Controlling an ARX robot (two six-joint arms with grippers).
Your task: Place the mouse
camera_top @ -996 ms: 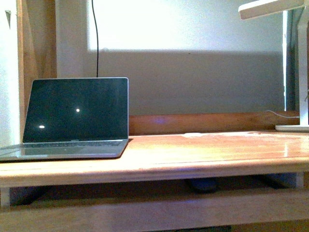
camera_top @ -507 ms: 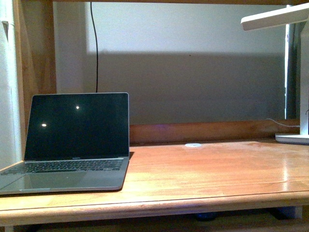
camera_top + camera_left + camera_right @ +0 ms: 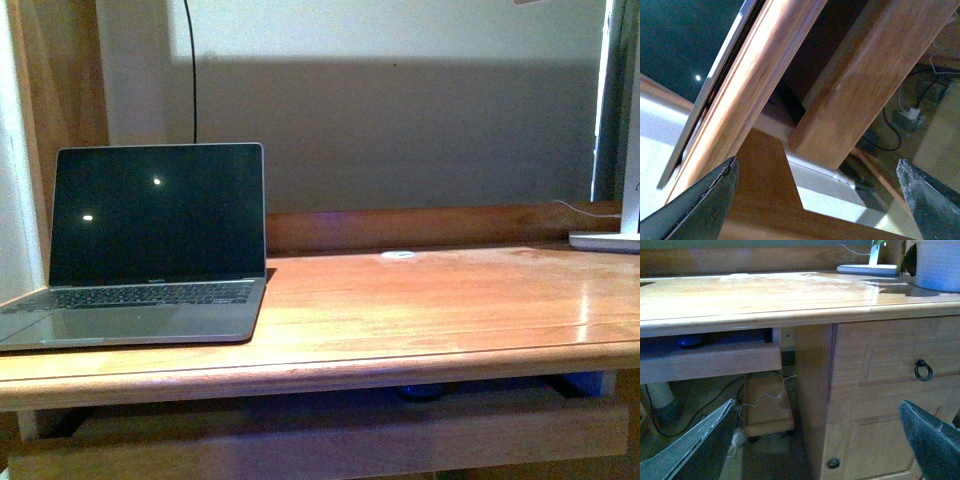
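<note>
**A:** Front view, biggest first: wooden counter (image 3: 420, 310), open laptop (image 3: 150, 250) on its left part, and a slide-out shelf (image 3: 300, 435) tucked under the top. So what are we grabbing?

**B:** Pretty sure the mouse (image 3: 420, 391) is that dark rounded lump on the shelf. It's a bit right of centre, so I'd say the right arm is nearer. It's mostly hidden, so I can't call its long axis. It's not the white disc (image 3: 398, 255) by the back rail.

**A:** Fingers?

**B:** Left fingers (image 3: 705, 200) and right fingers (image 3: 695, 450) are both spread wide with nothing in them. The mouse lies ahead of the right ones, behind the shelf's front board. The counter is glossy wood, and right of the laptop looks like a roomy landing spot.
</note>
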